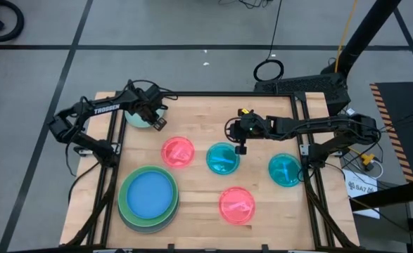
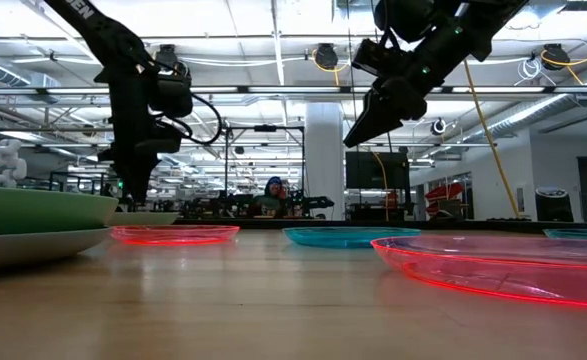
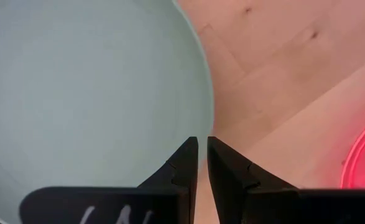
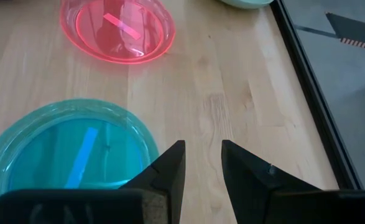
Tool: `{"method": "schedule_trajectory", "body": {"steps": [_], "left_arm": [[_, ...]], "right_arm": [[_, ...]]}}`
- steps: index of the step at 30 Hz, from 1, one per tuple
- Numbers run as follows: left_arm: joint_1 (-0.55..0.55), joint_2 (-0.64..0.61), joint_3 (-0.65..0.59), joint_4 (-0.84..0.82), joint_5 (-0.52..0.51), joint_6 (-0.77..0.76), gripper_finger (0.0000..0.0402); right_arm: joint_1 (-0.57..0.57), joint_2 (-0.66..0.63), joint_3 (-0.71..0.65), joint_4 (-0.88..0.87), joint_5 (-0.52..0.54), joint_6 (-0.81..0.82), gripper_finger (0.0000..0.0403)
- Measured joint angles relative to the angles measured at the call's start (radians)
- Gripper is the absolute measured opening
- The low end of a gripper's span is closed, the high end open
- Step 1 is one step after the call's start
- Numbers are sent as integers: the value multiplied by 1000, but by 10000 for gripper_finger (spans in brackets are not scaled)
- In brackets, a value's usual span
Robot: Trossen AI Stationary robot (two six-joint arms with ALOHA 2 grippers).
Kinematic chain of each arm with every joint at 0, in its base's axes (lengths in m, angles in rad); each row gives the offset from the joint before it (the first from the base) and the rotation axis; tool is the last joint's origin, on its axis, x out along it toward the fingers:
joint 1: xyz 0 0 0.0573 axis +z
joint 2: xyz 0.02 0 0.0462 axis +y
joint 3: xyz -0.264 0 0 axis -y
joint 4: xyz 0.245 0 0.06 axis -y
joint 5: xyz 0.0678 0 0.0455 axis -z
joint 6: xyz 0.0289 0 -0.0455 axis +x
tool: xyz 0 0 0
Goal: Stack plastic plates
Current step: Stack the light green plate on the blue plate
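Observation:
A blue plate (image 1: 148,193) lies on a large green one (image 1: 126,204), and a grey one sits under both at the near left. Two pink plates (image 1: 178,152) (image 1: 236,205) and two teal plates (image 1: 222,159) (image 1: 285,169) lie singly on the wood. A pale green plate (image 1: 137,118) (image 3: 89,93) sits at the far left. My left gripper (image 1: 157,123) (image 3: 201,149) is at its rim, fingers almost together. My right gripper (image 1: 240,146) (image 4: 203,155) hangs open, well above the table, over the far edge of the middle teal plate (image 4: 70,155). My left gripper is just above the pale green plate's rim (image 3: 208,127), not yet holding it. This is the side of the rim that faces the pink plate. The fingers (image 2: 131,190) come from above, pointing down. In the low view the plate (image 2: 148,217) still seems to rest flat on the table.
The table's black frame rails (image 1: 306,140) run along its left, right and far edges. Bare wood lies between the far edge and the row of plates. In the low view the near pink plate (image 2: 503,262) fills the near right.

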Motion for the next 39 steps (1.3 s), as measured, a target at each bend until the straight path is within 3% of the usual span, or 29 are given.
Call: {"method": "schedule_trajectory", "body": {"steps": [10, 16, 22, 32, 39], "left_arm": [[3, 0, 0, -45, 15, -14, 49], [8, 0, 0, -59, 80, 32, 113], [9, 0, 0, -17, 5, 14, 169], [8, 68, 0, 57, 0, 13, 175], [-7, 156, 0, 97, -84, 39, 175]], "right_arm": [[0, 0, 0, 29, -4, 0, 100], [0, 0, 0, 31, -5, 0, 100], [0, 0, 0, 30, -5, 0, 100], [0, 0, 0, 22, -4, 0, 100], [0, 0, 0, 23, -4, 0, 100]]}}
